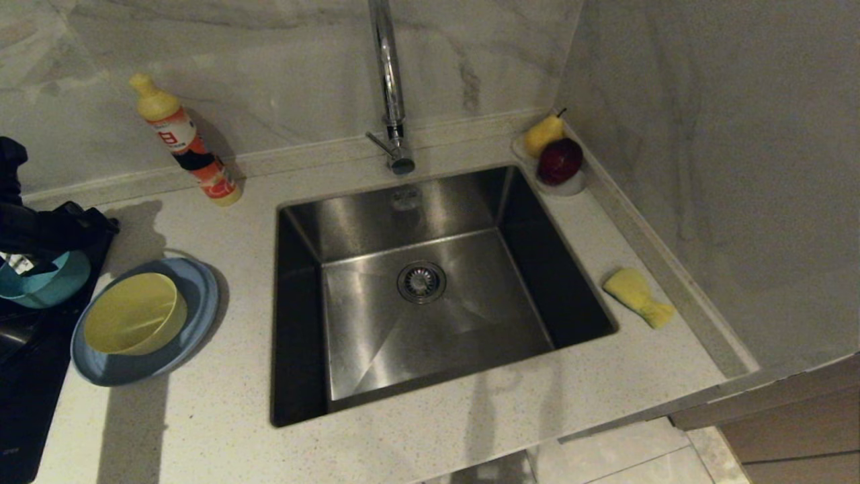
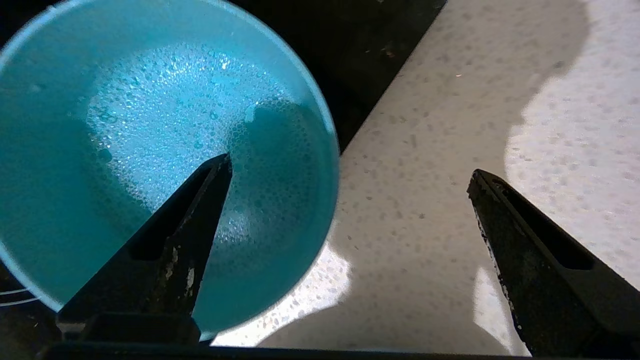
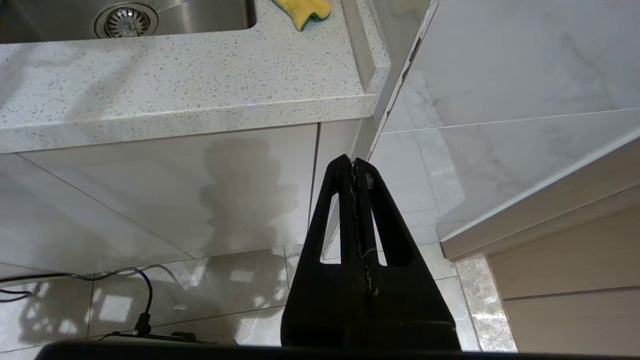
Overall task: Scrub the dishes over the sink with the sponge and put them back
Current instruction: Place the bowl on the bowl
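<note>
The teal-blue bowl (image 1: 40,282) stands at the counter's far left, partly on a black cooktop; its foamy inside (image 2: 150,125) fills the left half of the left wrist view. My left gripper (image 2: 350,165) hangs open over its rim, one finger (image 2: 190,225) above the inside, the other (image 2: 525,240) above the countertop, holding nothing. The yellow bowl (image 1: 134,312) sits in the periwinkle plate (image 1: 198,289) beside it. The sink (image 1: 430,282) is in the middle. The sponge (image 1: 638,296) lies on the counter to its right. My right gripper (image 3: 354,162) is shut and parked below the counter's edge.
A dish-soap bottle (image 1: 188,144) stands at the back left and the chrome faucet (image 1: 390,87) behind the sink. A clear dish with a pear and a red apple (image 1: 556,160) sits in the back right corner. The black cooktop (image 1: 27,396) borders the counter on the left.
</note>
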Motion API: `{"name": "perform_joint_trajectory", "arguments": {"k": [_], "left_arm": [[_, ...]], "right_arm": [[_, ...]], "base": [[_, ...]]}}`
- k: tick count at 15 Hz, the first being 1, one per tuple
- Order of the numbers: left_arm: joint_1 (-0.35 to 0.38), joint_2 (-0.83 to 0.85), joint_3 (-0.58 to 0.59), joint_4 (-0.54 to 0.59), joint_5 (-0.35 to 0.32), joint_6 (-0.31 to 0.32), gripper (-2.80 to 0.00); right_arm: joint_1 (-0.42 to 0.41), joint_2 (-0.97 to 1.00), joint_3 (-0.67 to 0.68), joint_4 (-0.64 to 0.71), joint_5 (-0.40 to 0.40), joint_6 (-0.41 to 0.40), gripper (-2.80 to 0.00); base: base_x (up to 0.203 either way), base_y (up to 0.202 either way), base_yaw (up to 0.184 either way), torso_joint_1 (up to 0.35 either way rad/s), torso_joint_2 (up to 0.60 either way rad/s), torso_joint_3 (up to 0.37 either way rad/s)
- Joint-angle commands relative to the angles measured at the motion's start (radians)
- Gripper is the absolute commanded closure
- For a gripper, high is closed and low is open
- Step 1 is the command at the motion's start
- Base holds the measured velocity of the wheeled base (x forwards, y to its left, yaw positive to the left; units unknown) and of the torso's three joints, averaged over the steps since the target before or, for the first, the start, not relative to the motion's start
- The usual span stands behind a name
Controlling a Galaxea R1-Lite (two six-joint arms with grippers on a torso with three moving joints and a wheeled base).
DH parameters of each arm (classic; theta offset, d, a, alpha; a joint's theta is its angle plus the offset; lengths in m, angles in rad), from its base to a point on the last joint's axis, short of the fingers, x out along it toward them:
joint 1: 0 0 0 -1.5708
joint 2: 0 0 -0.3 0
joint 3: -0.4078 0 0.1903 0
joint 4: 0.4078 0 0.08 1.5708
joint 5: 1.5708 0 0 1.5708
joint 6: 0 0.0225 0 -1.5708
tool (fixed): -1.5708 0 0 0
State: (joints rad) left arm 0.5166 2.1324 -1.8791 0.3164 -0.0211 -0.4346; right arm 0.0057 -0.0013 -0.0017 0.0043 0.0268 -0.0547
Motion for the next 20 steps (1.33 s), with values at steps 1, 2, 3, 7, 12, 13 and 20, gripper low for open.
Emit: {"name": "perform_joint_trajectory", "arguments": {"k": [1,2,3,7,12,13,20], "left_arm": [[0.000,0.020,0.000,0.003,0.000,-0.003,-2.80],[0.000,0.024,0.000,0.007,0.000,-0.004,-2.80],[0.000,0.028,0.000,0.012,0.000,-0.004,-2.80],[0.000,0.029,0.006,0.015,0.001,-0.004,-2.80],[0.000,0.035,0.006,0.018,0.001,-0.003,-2.80],[0.000,0.038,0.006,0.016,0.001,-0.004,-2.80],[0.034,0.049,0.002,0.016,0.003,0.009,-2.80]], "right_arm": [[0.000,-0.002,0.000,0.000,0.001,-0.001,0.00],[0.000,-0.002,0.000,0.000,0.001,-0.001,0.00],[0.000,0.000,0.000,0.000,0.001,-0.001,0.00],[0.000,-0.001,0.000,0.000,0.001,-0.001,0.00],[0.000,-0.001,0.000,0.000,0.001,-0.001,0.00],[0.000,-0.001,0.000,0.000,0.001,-0.001,0.00],[0.000,-0.002,0.000,0.000,0.001,-0.001,0.00]], "base": [[0.000,0.000,0.000,0.000,0.00,0.000],[0.000,0.000,0.000,0.000,0.00,0.000],[0.000,0.000,0.000,0.000,0.00,0.000],[0.000,0.000,0.000,0.000,0.00,0.000],[0.000,0.000,0.000,0.000,0.00,0.000],[0.000,0.000,0.000,0.000,0.00,0.000],[0.000,0.000,0.000,0.000,0.00,0.000]]}}
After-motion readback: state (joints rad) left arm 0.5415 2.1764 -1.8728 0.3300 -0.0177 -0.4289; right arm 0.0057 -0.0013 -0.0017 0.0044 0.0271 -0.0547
